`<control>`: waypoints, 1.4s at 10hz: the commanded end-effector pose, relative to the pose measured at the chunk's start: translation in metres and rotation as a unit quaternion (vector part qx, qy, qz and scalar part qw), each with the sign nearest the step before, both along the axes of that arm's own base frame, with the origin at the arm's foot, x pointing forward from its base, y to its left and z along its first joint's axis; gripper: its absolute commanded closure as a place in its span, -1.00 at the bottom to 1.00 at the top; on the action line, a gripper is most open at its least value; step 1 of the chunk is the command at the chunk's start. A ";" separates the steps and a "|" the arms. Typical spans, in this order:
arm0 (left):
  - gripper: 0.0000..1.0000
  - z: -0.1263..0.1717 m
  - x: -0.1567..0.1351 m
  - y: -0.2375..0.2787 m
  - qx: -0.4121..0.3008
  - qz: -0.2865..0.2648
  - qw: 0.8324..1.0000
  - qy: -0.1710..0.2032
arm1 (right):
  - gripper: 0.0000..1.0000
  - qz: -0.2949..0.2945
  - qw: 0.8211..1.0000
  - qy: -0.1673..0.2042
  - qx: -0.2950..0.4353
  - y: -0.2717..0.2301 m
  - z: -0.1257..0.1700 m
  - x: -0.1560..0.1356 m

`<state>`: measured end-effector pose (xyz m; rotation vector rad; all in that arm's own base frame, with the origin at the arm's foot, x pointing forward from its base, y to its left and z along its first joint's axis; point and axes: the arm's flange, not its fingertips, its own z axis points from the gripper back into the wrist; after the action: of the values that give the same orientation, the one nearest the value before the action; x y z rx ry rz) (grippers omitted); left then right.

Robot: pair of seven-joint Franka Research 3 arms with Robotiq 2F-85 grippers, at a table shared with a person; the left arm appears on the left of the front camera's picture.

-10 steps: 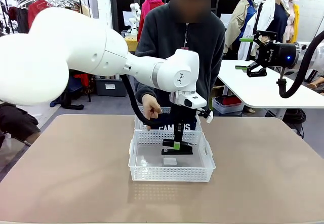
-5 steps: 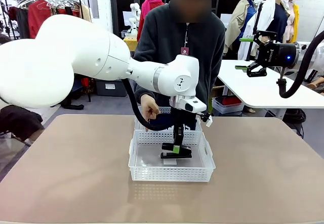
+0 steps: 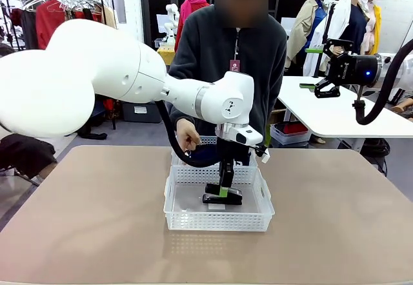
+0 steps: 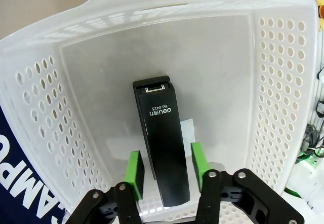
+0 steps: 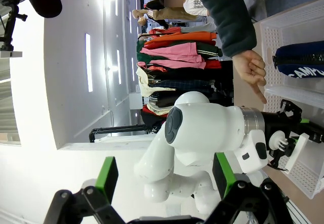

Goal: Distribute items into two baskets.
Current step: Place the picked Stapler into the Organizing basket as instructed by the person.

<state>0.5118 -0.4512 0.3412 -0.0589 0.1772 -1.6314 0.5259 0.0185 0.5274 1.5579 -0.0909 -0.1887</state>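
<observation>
A black stapler [image 3: 222,200] [image 4: 162,143] lies on the floor of the near basket [image 3: 216,220] [image 4: 283,82]. My left gripper [image 3: 223,191] [image 4: 166,176] reaches down into that basket and straddles the stapler's rear end. Its green pads [image 4: 135,182] stand a thin gap off each side, so it is open. The far basket [image 3: 176,159] [image 5: 288,31] holds the navy pouch [image 5: 298,64] [image 4: 15,183] with white lettering; in the front view my arm hides most of the pouch. High at the right, my right gripper [image 3: 311,68] [image 5: 164,176] is open and holds nothing.
A person stands at the far side with one hand [image 3: 187,137] [image 5: 250,69] at the far basket's left rim. The tan table [image 3: 84,220] is bare on both sides of the baskets. A white table [image 3: 335,114] stands behind at the right.
My left gripper has come down with the stapler to the near basket's floor and its jaws have parted off it. The right arm has stayed still.
</observation>
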 end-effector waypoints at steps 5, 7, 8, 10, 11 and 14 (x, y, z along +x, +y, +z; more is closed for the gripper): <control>-1.00 0.017 -0.017 0.010 0.021 0.000 1.000 -0.020 | -1.00 -0.008 1.000 0.000 0.005 0.001 0.001 -0.002; -1.00 0.024 -0.021 0.014 0.021 0.012 1.000 -0.003 | -1.00 -0.008 1.000 0.000 0.005 0.001 0.001 -0.002; -1.00 0.028 -0.023 0.017 0.020 0.013 1.000 -0.001 | -1.00 -0.008 1.000 0.000 0.005 0.001 0.001 -0.002; -1.00 0.038 -0.030 0.020 0.014 0.018 1.000 -0.006 | -1.00 -0.008 1.000 0.000 0.005 0.001 0.001 -0.002; -1.00 0.041 -0.032 0.021 0.010 0.014 1.000 -0.008 | -1.00 -0.008 1.000 0.000 0.005 0.001 0.001 -0.002; -1.00 0.034 -0.016 0.009 0.019 0.008 1.000 -0.007 | -1.00 -0.008 1.000 0.000 0.005 0.001 0.001 -0.002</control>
<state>0.4949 -0.4430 0.3739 -0.0218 0.1983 -1.6126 0.5259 0.0185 0.5274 1.5580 -0.0908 -0.1888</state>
